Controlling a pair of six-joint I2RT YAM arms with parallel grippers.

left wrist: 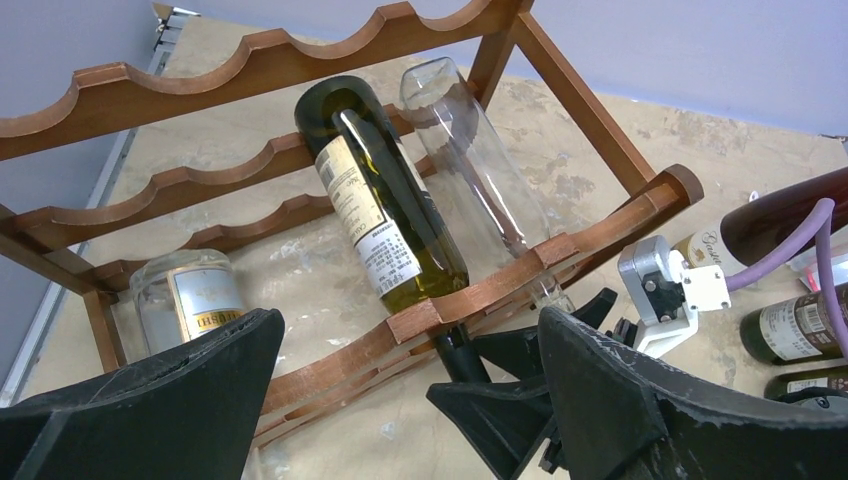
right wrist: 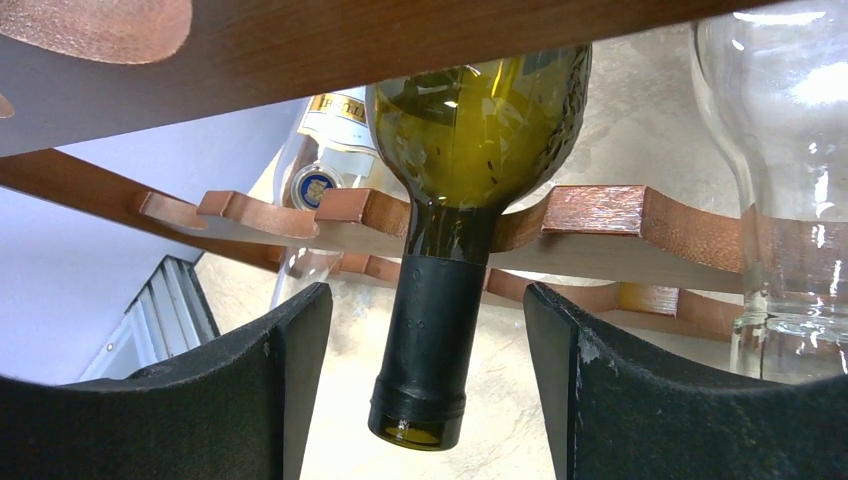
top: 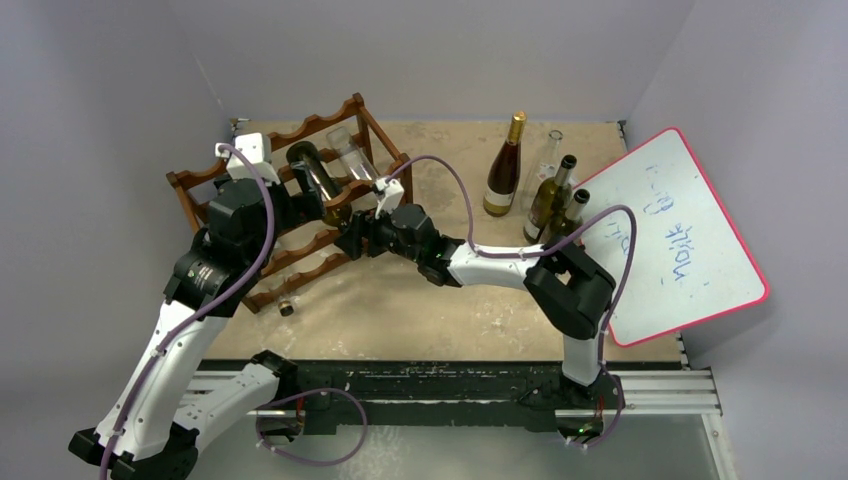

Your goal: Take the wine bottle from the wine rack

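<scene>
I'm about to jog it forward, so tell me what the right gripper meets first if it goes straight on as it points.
The green wine bottle's neck, centred between the right gripper's open fingers; beyond it, the wine rack's front rail. Depth is unclear, so contact may be near.

Glossy glass wine bottle (left wrist: 390,230), smooth wooden wine rack (left wrist: 480,290).

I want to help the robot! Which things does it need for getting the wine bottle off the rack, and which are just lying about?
For the job: wine rack, green wine bottle lying on it, right claw open around its neck.

Just lying about: clear bottle beside it, labelled bottle lower in the rack, standing bottles, whiteboard.
</scene>
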